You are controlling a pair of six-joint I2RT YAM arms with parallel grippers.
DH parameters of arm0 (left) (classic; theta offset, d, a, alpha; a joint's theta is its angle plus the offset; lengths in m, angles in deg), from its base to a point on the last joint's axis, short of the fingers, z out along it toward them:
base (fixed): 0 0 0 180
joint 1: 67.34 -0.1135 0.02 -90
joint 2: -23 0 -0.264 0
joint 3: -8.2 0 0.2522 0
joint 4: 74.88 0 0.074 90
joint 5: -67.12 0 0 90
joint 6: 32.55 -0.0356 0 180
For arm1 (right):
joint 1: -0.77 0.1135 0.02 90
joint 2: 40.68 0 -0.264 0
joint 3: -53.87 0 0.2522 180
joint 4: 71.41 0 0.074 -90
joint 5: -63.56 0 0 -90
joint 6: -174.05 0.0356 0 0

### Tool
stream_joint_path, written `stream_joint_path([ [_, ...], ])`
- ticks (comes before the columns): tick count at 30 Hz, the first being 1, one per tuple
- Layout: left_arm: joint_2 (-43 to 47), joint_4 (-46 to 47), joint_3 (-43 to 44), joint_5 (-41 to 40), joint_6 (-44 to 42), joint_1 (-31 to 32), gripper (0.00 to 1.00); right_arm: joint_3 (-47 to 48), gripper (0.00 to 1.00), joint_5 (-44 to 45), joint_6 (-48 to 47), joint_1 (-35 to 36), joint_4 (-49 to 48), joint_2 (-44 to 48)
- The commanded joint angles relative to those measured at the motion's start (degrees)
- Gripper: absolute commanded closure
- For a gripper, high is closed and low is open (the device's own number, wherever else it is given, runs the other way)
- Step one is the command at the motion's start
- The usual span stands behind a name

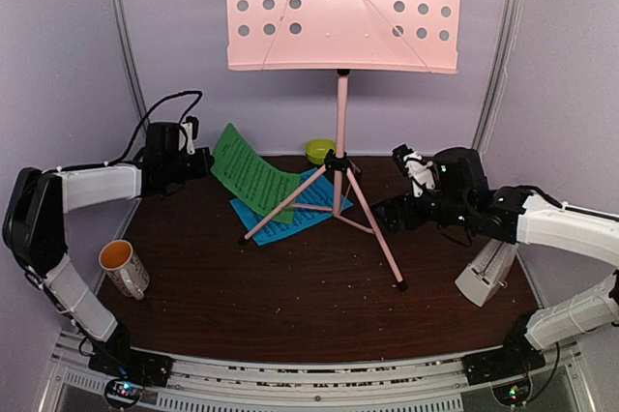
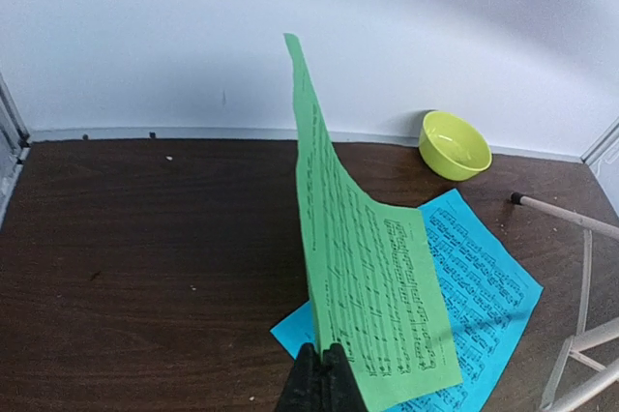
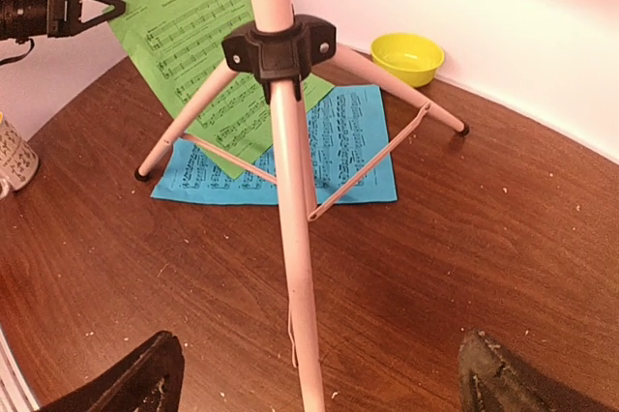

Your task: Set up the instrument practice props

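Green sheet (image 2: 368,267) is clamped by its edge in the left tool (image 2: 322,373), whose jaws are pressed together on the paper. It is held up on edge, left of the stand (image 1: 341,112), one corner overlapping the blue sheet (image 1: 311,201) under the stand's legs. The right tool (image 1: 398,188) is spread wide and empty, just right of the stand's pole. The paper is probably best raised slowly, kept clear of the legs, then laid flat against the stand's desk.

tripod legs (image 1: 377,231) straddle blue sheet (image 1: 276,223), near tabletop (image 1: 290,306) open
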Motion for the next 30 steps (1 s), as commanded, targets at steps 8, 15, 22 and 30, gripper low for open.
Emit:
stream_joint_path([
  [8,23.5,-19.9,-2.6,-2.9,-18.8,3.4,1.0,-9.1,0.0,-4.2,-1.7,-0.3,-18.9,7.3],
  [15,35.1,-37.4,1.9,0.0,-28.5,9.7,1.0,-4.1,0.0,-13.8,-7.0,-0.1,-19.2,5.0],
  [22,44.4,-49.7,5.0,16.0,-37.3,17.2,1.0,-2.1,0.0,-25.8,-12.1,1.3,-23.4,3.5],
  [30,47.1,-49.9,9.8,35.8,-36.7,18.5,1.0,2.5,0.0,-23.6,-19.0,8.8,-22.6,0.2],
])
